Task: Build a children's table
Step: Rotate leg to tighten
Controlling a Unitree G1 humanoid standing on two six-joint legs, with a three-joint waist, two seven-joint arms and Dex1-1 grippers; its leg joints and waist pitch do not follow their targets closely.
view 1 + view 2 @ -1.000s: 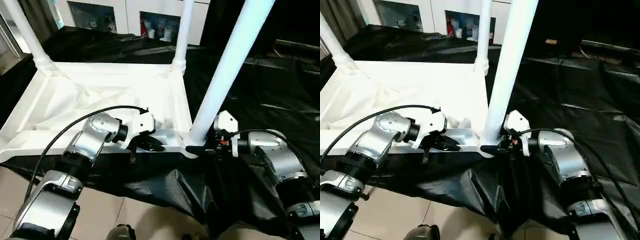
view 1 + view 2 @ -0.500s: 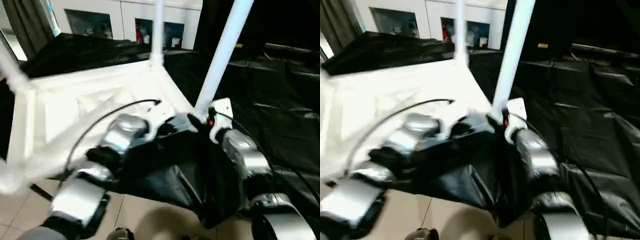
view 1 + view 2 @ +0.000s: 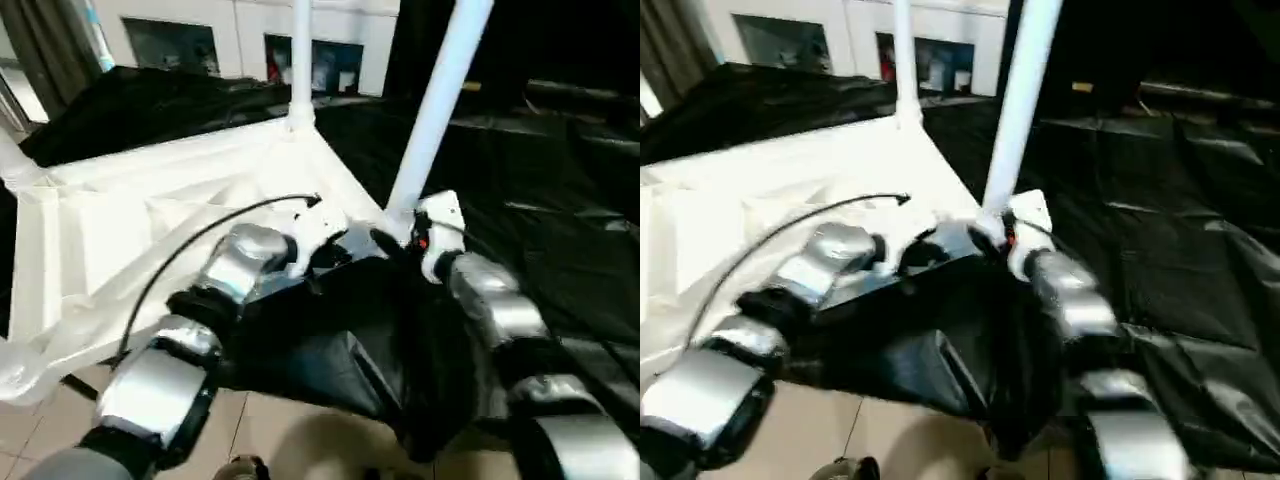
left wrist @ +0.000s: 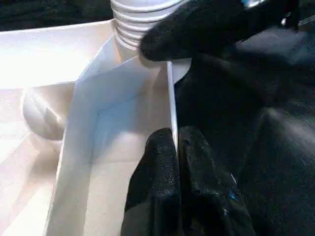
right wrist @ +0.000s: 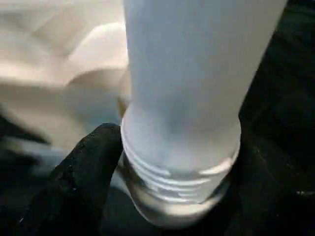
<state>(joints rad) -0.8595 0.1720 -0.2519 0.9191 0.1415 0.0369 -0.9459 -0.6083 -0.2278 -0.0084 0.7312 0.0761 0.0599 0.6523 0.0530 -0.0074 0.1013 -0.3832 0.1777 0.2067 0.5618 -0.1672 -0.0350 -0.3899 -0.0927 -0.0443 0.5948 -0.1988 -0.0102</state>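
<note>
Since one second ago, the table top has swung round on the black sheet; its near corner now points toward the robot.

Left eye view: three legs stand upright in corner sockets. The left gripper sits at the near rim.

Left wrist view: the left gripper is clenched on the table rim.

Right wrist view: the right gripper grasps the near leg at its ribbed base, one finger on each side.
</note>
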